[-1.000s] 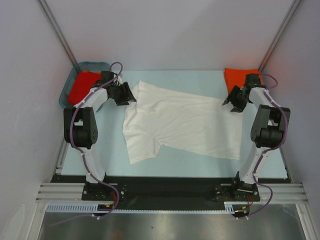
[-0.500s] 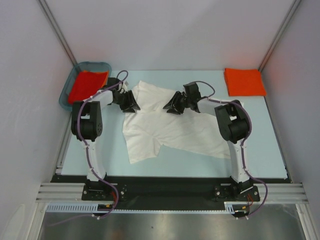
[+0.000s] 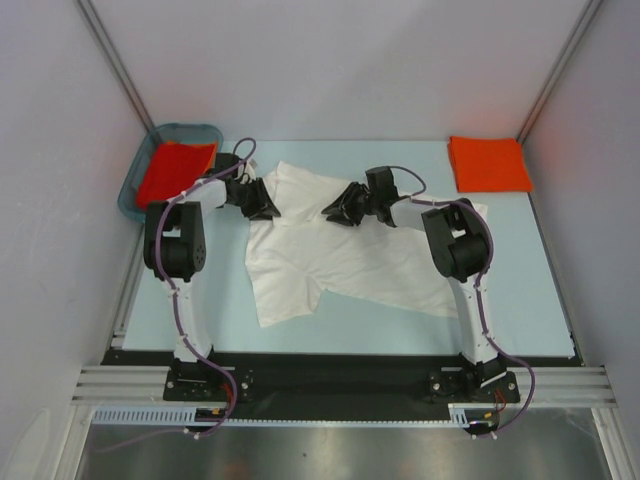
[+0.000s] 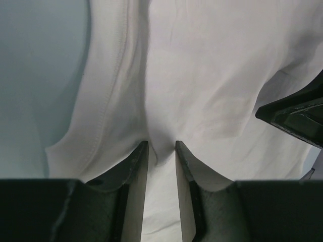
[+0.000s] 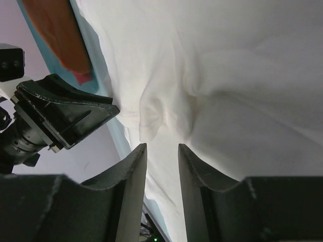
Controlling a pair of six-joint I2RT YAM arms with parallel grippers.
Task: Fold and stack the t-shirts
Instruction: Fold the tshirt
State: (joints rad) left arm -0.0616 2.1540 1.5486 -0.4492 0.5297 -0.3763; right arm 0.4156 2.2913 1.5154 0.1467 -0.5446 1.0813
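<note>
The white t-shirt point(image 3: 350, 260) lies spread and rumpled on the light blue table, plain side up. My left gripper point(image 3: 268, 205) is down on its upper left part near the sleeve. In the left wrist view the jaws point(image 4: 161, 146) are drawn close on a raised pinch of the white cloth point(image 4: 202, 75). My right gripper point(image 3: 335, 210) sits on the upper middle of the shirt, facing the left one. Its jaws point(image 5: 161, 147) stand narrow, with bunched white cloth point(image 5: 242, 65) between them. One orange-red t-shirt point(image 3: 488, 163) lies folded at the back right.
A teal basket point(image 3: 185, 128) at the back left holds another orange-red t-shirt point(image 3: 172, 170). The enclosure's grey walls stand close on both sides. The two grippers are a short span apart, each showing in the other's wrist view point(image 4: 298, 116) point(image 5: 65, 111).
The right arm swung from the back right corner to the shirt's upper middle. The left gripper came down onto the shirt. Both pairs of jaws narrowed onto the cloth.
</note>
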